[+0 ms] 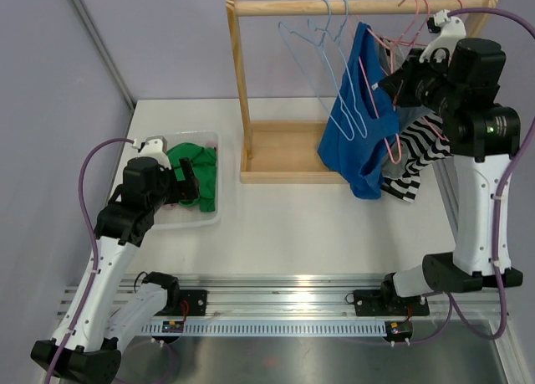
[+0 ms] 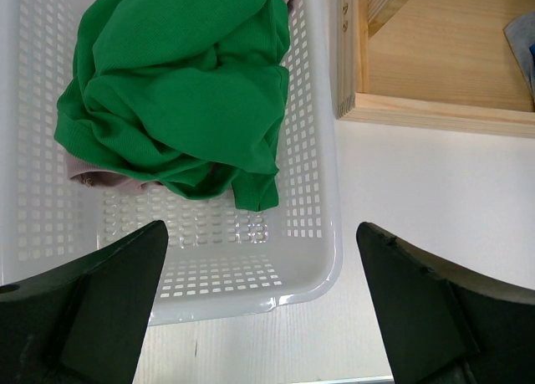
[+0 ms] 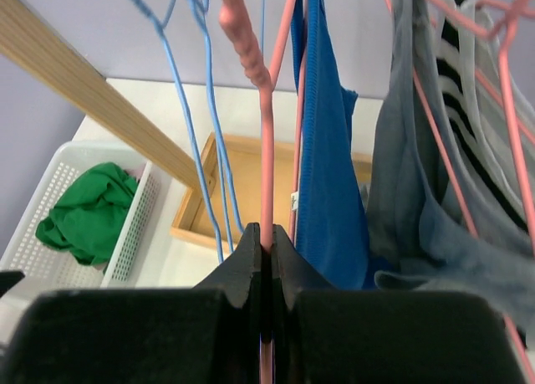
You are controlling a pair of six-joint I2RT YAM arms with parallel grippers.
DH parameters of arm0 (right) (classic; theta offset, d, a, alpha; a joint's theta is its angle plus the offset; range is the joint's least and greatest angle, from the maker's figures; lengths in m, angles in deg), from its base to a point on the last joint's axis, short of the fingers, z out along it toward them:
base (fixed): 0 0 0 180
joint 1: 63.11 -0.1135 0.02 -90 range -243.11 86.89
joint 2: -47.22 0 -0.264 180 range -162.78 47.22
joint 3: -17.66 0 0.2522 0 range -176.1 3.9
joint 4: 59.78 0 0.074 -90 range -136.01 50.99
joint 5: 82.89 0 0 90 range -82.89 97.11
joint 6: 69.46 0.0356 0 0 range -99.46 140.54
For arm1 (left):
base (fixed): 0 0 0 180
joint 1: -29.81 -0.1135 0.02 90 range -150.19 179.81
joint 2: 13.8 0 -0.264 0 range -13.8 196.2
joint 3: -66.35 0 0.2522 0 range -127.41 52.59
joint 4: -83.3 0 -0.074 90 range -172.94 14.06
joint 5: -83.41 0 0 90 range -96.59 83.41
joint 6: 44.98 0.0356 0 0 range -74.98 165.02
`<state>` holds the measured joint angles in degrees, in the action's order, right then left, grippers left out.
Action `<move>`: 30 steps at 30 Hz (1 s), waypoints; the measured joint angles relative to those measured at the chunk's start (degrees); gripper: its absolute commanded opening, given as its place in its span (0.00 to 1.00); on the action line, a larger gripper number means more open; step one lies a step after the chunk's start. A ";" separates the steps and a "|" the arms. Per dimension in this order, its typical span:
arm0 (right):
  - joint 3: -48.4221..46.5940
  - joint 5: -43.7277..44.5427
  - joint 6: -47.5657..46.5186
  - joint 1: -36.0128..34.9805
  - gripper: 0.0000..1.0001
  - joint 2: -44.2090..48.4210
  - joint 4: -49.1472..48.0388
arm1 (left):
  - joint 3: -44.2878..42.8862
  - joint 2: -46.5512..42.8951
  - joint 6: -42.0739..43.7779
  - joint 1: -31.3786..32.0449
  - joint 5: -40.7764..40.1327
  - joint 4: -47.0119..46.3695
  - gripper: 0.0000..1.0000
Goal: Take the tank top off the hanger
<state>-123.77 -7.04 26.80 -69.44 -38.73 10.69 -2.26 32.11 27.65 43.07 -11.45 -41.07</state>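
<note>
Tank top [image 1: 359, 125] hangs vertically, hem down; right hand [image 3: 266, 240] clamped on pink hanger [image 3: 266, 150].

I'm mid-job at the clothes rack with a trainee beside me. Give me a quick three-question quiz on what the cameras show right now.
1. True or false: the left hand is shut.
2. The right hand is shut on: A) a blue hanger, B) the pink hanger, C) the wooden rail?
3. Fill in: the green garment lies in the white ____.
Key: 1 false, its jaws stand wide apart; 2 B; 3 basket.
</note>
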 measured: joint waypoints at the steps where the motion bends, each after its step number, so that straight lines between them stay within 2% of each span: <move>1: 2.60 0.04 0.00 0.00 0.00 2.43 -0.24 | 0.00 0.00 0.00 0.00 0.11 0.00 0.99; 6: 17.46 0.00 0.04 0.00 0.00 14.58 -1.97 | 0.00 -0.11 0.02 0.00 2.16 -0.17 0.99; 11: 39.23 -0.52 1.73 0.00 0.00 25.92 -5.35 | 0.00 -0.17 -0.20 0.07 7.08 -1.68 0.99; 18: 61.09 -6.97 6.51 0.00 0.00 30.86 -9.90 | -0.07 -0.59 -2.95 2.36 11.06 -3.34 0.99; 24: 74.86 -12.59 10.73 -1.20 0.00 38.69 -13.53 | 1.86 -2.75 -7.93 12.33 8.83 -7.43 0.99; 30: 79.47 -19.17 12.85 -2.10 0.00 49.27 -15.72 | 8.13 -2.75 -11.80 23.98 4.57 -13.97 0.99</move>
<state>-44.30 -26.21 39.65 -71.53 10.54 -5.02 5.87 29.36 15.85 67.04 -6.88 -55.04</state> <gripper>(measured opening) 0.034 0.988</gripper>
